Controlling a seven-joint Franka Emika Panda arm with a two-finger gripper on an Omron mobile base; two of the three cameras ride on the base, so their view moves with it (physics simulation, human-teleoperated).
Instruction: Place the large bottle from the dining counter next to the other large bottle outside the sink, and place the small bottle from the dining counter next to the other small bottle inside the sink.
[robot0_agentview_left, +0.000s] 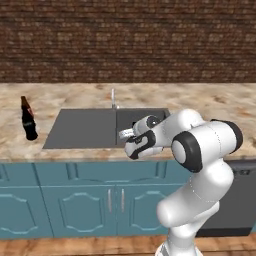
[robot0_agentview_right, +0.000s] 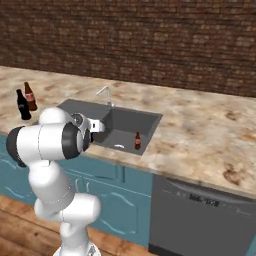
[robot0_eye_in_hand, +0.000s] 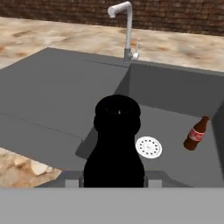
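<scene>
My gripper (robot0_eye_in_hand: 113, 179) is shut on the small bottle (robot0_eye_in_hand: 114, 144), a short all-black one seen from above, held over the sink (robot0_eye_in_hand: 175, 92) near the pale drain (robot0_eye_in_hand: 148, 147). The other small bottle (robot0_eye_in_hand: 196, 134), reddish-brown, stands on the basin floor to the right; in the right base view it (robot0_agentview_right: 137, 141) is at the basin's near right corner. The gripper (robot0_agentview_right: 97, 125) hovers at the basin's front edge (robot0_agentview_left: 125, 134). The large bottle (robot0_agentview_right: 22, 106), tall and black, stands on the counter left of the sink beside a tall brown bottle (robot0_agentview_right: 30, 96). The dining counter is out of view.
A thin silver faucet (robot0_eye_in_hand: 127, 26) rises behind the basin. A flat grey drainboard (robot0_agentview_left: 80, 130) takes the sink's left half. Marbled counter (robot0_agentview_right: 210, 130) stretches to the right, with a dishwasher front (robot0_agentview_right: 200, 215) below it and a brick wall behind.
</scene>
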